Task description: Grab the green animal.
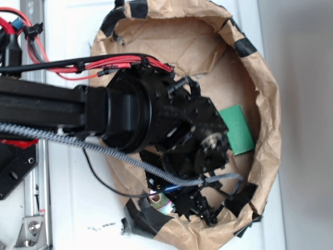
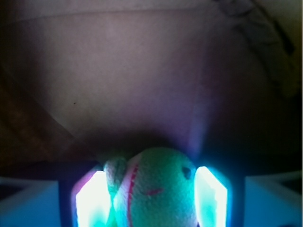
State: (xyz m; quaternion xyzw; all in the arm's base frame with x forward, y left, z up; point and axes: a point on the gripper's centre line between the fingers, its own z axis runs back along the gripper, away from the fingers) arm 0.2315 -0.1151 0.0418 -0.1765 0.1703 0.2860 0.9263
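Note:
The green animal is a rounded lime-green plush with a cream band, a red stitched line and a dark eye. In the wrist view it sits low in the middle, filling the gap between my gripper's two glowing fingers, and both pads press on its sides. Brown paper floor lies behind it. In the exterior view my black arm reaches down into the brown paper bowl and hides the toy and the fingertips.
A flat dark green block lies on the bowl's floor just right of the arm. Crumpled paper walls with black tape patches ring the space. A shiny disc shows at the bowl's lower edge. Cables run along the arm.

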